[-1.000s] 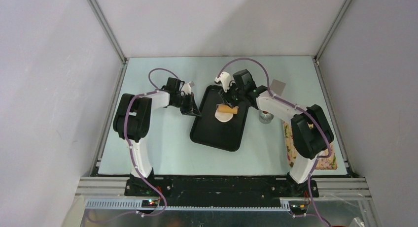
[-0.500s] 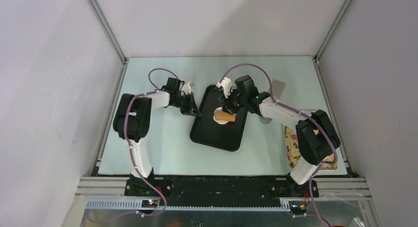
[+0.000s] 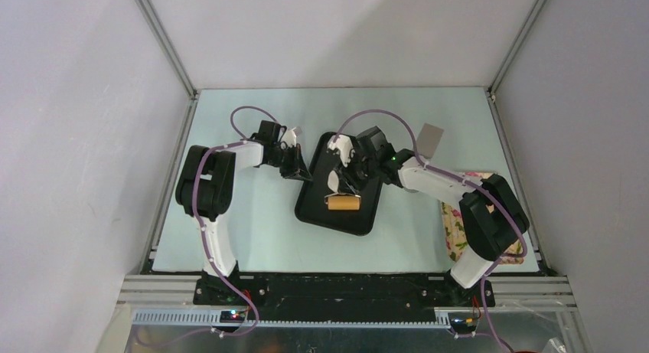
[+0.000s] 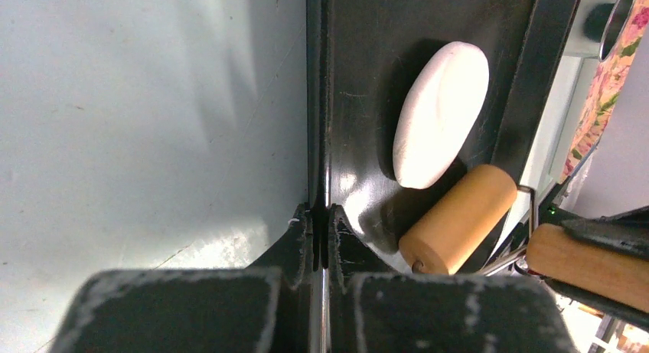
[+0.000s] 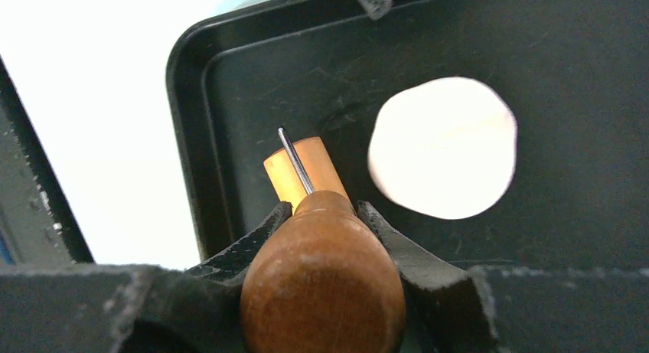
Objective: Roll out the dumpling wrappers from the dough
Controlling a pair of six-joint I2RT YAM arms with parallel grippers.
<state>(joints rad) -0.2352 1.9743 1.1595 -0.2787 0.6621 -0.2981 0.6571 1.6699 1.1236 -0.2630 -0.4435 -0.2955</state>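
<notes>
The dough [image 5: 442, 146] is a flattened white oval on the black tray [image 3: 360, 215]; from above the dough [image 3: 334, 183] is partly hidden by the right arm. My right gripper [image 5: 321, 215] is shut on the brown wooden handle of a small rolling pin. The pin's light wooden roller [image 5: 306, 169] rests on the tray just beside the dough, at its near side [image 3: 342, 203]. My left gripper [image 4: 321, 215] is shut on the tray's left rim [image 4: 315, 100], as the top view also shows [image 3: 295, 169]. The left wrist view has the dough [image 4: 441, 112] and roller [image 4: 459, 219] side by side.
A floral cloth [image 3: 459, 230] lies at the right, partly under the right arm. A grey square card [image 3: 431, 138] sits behind the right arm. Bare pale table [image 3: 252, 215] lies left of the tray, with enclosure walls all around.
My right gripper has drawn the roller across the dough toward the tray's near end, and it now lies off the dough. The left gripper has stayed on the rim.
</notes>
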